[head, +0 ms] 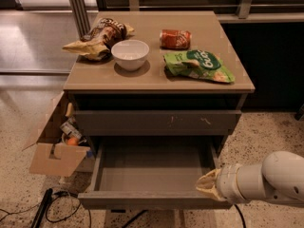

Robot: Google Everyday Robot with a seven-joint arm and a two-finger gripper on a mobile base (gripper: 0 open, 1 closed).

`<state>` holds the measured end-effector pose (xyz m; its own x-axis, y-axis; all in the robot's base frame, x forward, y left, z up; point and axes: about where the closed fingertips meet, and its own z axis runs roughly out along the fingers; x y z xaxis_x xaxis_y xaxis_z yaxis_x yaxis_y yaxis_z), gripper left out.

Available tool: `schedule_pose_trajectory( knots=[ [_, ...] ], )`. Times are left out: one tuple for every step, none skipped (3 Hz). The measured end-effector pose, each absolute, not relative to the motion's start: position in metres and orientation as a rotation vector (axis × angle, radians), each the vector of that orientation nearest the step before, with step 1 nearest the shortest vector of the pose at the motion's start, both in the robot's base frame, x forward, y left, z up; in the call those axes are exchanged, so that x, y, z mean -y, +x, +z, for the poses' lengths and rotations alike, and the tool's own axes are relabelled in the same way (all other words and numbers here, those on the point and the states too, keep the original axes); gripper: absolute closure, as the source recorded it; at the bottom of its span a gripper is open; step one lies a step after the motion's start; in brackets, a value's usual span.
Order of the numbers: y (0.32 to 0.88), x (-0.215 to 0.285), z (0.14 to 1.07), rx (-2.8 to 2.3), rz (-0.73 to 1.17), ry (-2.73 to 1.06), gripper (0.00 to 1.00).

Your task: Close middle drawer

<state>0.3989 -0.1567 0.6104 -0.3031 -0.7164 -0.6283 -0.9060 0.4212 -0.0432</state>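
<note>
The middle drawer [152, 167] of the grey-brown cabinet is pulled far out, showing an empty grey box interior; its plain flat front [142, 201] runs along the bottom of the view. Above it is a shut drawer front with small pale scratches [156, 122]. My gripper [208, 185] comes in from the lower right on a white arm and sits at the front right corner of the open drawer, against or just over its rim.
On the cabinet top [237, 80] lie a brown snack bag [97, 37], a white bowl [130, 54], a red can on its side [175, 38] and a green chip bag [199, 65]. An open cardboard box [54, 144] stands left of the cabinet. Black cables [52, 205] lie on the floor.
</note>
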Motion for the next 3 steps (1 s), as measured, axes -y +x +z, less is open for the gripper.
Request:
schedule_pose_trajectory(
  knots=[
    [0.396,0.149,0.591,-2.116,0.460,-1.379,1.00],
    [0.387,0.141,0.543,-2.164,0.537,-1.344,1.00],
    [0.383,0.136,0.501,-2.197,0.583,-1.301,1.00]
  ],
)
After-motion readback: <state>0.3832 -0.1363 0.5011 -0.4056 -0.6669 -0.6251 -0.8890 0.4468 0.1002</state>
